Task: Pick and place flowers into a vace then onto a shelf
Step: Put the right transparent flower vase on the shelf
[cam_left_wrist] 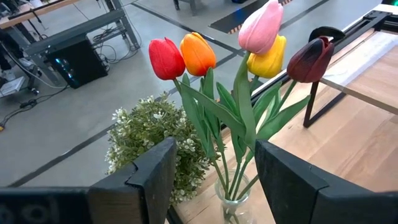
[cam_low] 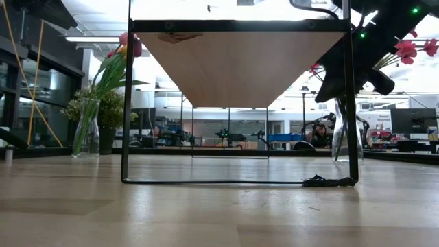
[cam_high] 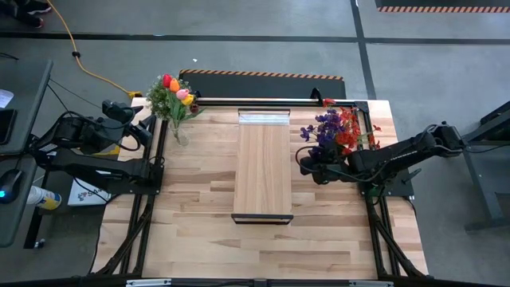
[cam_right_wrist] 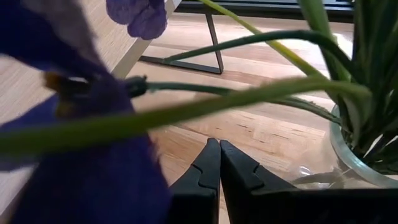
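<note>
While both arms sit at the table's edges, the table (cam_high: 263,247) itself is mostly bare planks. Biggest thing on it is the shelf (cam_high: 263,169), a long light board running down the middle on a thin dark frame, nothing on top of it. From the low view you see its underside and the frame legs.

Left arm is parked at the far left corner, and the left gripper (cam_left_wrist: 211,180) has its fingers apart with nothing between them, pointing at a glass vase (cam_left_wrist: 236,205) of tulips (cam_left_wrist: 249,50): red, orange, pink, yellow, dark maroon. A bushy pale plant (cam_left_wrist: 149,137) sits just beside that vase.

Right gripper (cam_right_wrist: 219,171) has its fingers pressed together, holding nothing, low over the table right beside a second vase (cam_right_wrist: 364,158) of purple and red flowers (cam_high: 335,131) at the right edge.
</note>
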Tool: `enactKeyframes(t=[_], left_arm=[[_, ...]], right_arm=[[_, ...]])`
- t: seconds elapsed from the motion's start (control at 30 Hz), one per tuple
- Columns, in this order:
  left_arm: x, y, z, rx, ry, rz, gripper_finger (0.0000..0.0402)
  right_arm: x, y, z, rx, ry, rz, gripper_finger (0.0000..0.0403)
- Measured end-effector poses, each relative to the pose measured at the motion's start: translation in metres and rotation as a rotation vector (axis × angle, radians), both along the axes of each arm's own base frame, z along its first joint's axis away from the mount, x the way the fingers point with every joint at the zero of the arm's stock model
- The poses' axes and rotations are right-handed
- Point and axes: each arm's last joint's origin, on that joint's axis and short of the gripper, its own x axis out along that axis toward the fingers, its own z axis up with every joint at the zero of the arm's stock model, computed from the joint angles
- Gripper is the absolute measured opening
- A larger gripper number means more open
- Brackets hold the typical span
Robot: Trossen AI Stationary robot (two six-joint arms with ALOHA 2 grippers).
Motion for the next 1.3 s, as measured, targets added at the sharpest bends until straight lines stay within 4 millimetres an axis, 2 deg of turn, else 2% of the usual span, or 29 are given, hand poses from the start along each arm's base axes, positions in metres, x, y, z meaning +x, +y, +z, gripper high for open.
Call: enactKeyframes(t=[0.43, 0.57, 0.87, 1.3], left_arm=[[0.000, 0.000, 0.000, 0.000, 0.000, 0.001, 0.0248], [0.000, 0.000, 0.000, 0.000, 0.000, 0.001, 0.0248], [0.000, 0.000, 0.000, -0.003, -0.006, 0.003, 0.0248], [0.000, 0.000, 0.000, -0.003, -0.007, 0.005, 0.0248]], right_arm=[[-0.001, 0.020, 0.002, 0.049, -0.043, 0.083, 0.0000], [-0.002, 0.020, 0.002, 0.084, -0.043, 0.100, 0.0000], [-0.005, 0.024, -0.003, 0.278, 0.000, 0.127, 0.0000], [-0.006, 0.027, -0.004, 0.358, 0.045, 0.194, 0.0003]])
